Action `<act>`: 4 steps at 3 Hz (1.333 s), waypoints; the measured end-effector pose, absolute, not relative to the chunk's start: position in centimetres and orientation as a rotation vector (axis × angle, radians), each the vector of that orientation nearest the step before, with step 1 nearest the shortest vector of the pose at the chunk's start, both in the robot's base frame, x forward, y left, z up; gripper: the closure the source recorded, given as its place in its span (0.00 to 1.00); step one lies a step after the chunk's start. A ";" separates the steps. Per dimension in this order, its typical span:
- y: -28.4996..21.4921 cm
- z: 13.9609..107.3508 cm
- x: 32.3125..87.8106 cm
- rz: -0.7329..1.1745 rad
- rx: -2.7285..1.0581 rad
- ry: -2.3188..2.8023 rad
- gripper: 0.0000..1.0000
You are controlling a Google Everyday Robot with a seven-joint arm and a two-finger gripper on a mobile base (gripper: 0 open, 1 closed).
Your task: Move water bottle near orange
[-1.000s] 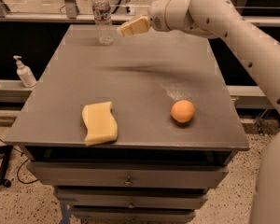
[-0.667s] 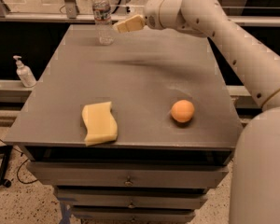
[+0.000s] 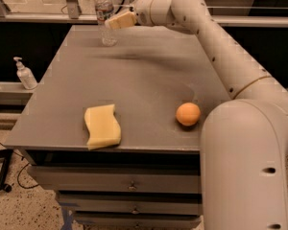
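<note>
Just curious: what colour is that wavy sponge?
Pale yellow sponge, camera view; hand is beside the water bottle.

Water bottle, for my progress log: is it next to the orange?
No: the water bottle stands far back by the gripper; the orange lies near the front.

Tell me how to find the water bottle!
Look at the grey table, far back-left corner. There stands a clear ribbed plastic bottle with a white cap, the robot's cream gripper right beside it. It is the tallest thing there.
</note>
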State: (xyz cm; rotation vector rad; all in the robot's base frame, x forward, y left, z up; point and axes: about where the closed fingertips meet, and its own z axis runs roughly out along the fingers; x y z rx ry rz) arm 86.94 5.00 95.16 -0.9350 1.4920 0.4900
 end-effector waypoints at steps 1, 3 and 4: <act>7.6 95.1 87.7 0.545 -0.954 1.460 0.00; 11.8 95.0 87.0 0.668 -1.014 1.433 0.41; 11.9 94.9 86.5 0.695 -1.020 1.442 0.64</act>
